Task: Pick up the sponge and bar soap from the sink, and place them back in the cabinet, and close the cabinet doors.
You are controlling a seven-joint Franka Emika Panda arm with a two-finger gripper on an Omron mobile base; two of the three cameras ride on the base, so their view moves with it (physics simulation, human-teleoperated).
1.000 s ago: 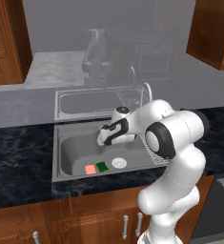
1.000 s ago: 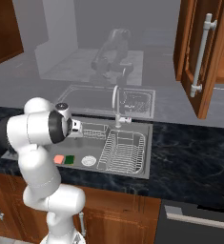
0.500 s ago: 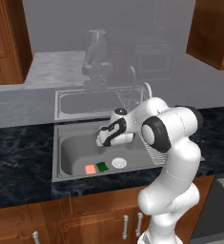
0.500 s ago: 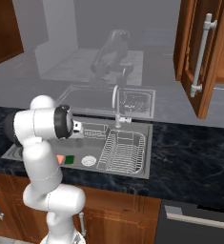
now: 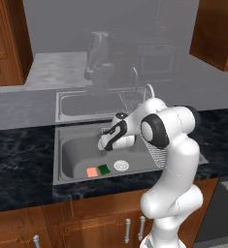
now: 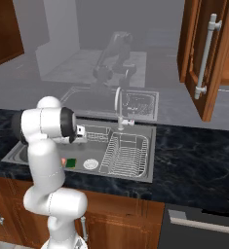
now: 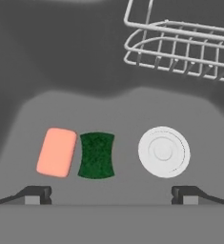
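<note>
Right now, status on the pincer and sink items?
Pincer open above the sink. Sponge and bar soap side by side on basin floor. Nothing blocking.

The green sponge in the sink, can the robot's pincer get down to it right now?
Probably yes. The pincer is open and empty above the sink floor, and nothing lies over the sponge. The pink bar soap sits close beside it, so a finger might bump that.

No readable text or labels appear anywhere.
</note>
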